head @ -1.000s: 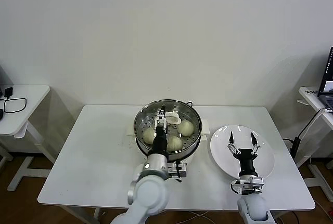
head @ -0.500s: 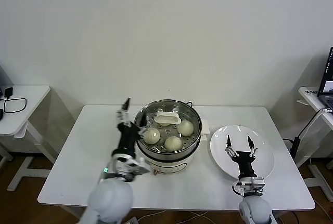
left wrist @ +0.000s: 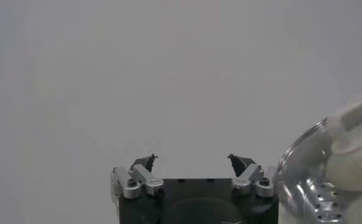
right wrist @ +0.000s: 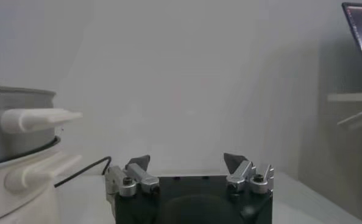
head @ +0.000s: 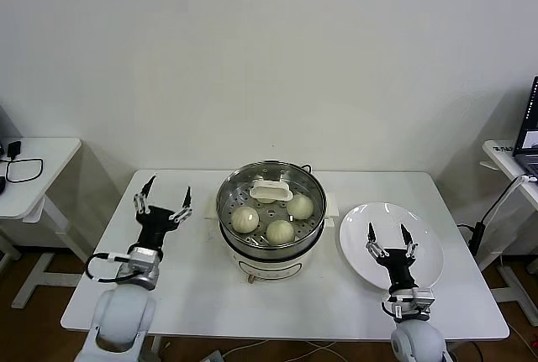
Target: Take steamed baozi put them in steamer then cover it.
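Both our grippers stand wide open and hold nothing. Our left gripper [head: 162, 201] has pulled away from the steamer [head: 271, 208], where it hovered over the handle a second ago, and now sits over bare table [head: 193, 278] to the steamer's left, well apart from it. Our right gripper [head: 387, 238] stays parked above the white plate [head: 424, 236], barely shifted.

We read that retreat as a release: the cover [head: 271, 190] lies on the steamer, its cream-white handle [head: 271, 191] centred toward the back, and nothing grips it. The task looks finished, or as good as.

Counting through the glass, we see three steamed baozi [head: 245, 219] clearly: one front-left, one front-centre, one on the right. A fourth, if present, sits under the handle, and we cannot tell. One steamer, one cover, one plate, and the plate carries no buns. Two grippers, both free.
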You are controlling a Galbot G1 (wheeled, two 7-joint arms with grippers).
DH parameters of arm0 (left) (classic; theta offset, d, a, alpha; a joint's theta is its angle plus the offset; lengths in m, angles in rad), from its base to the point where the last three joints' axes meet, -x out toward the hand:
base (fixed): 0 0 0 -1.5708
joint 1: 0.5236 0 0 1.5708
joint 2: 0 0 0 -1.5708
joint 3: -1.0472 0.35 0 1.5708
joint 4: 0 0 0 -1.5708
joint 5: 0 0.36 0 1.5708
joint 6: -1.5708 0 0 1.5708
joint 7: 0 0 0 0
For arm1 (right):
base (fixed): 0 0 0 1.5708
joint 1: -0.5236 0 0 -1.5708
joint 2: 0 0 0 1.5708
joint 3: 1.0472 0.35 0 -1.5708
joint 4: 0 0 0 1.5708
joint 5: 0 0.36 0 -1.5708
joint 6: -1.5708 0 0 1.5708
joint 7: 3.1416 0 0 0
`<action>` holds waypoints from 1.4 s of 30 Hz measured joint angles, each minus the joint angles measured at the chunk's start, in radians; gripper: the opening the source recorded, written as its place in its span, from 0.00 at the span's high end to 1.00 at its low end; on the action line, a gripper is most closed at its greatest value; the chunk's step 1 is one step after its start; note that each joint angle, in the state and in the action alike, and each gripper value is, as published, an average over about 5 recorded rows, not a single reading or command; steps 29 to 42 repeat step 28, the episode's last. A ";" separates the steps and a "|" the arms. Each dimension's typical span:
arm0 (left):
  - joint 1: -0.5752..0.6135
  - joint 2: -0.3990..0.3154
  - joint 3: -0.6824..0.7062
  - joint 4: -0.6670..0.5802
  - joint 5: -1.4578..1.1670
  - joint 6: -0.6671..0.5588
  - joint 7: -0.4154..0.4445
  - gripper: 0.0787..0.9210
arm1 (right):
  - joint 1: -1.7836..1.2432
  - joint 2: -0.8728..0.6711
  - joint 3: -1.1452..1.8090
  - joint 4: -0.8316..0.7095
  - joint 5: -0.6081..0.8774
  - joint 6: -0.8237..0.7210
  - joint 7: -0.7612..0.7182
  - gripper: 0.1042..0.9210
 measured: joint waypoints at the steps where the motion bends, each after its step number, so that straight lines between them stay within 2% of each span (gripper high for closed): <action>1: 0.006 -0.001 -0.011 0.016 -0.021 -0.019 0.003 0.12 | -0.002 -0.002 0.000 0.001 0.002 -0.002 0.000 0.12; 8: 0.041 -0.007 -0.063 0.088 -0.121 -0.117 0.022 0.12 | -0.015 -0.005 -0.003 0.011 0.011 -0.011 0.000 0.12; 18: 0.063 -0.001 -0.087 0.142 -0.180 -0.186 0.038 0.12 | -0.015 -0.006 -0.009 0.018 0.017 -0.027 0.004 0.12; 42: 0.076 -0.004 -0.089 0.157 -0.194 -0.216 0.044 0.12 | -0.015 -0.010 -0.015 0.015 0.017 -0.028 0.010 0.12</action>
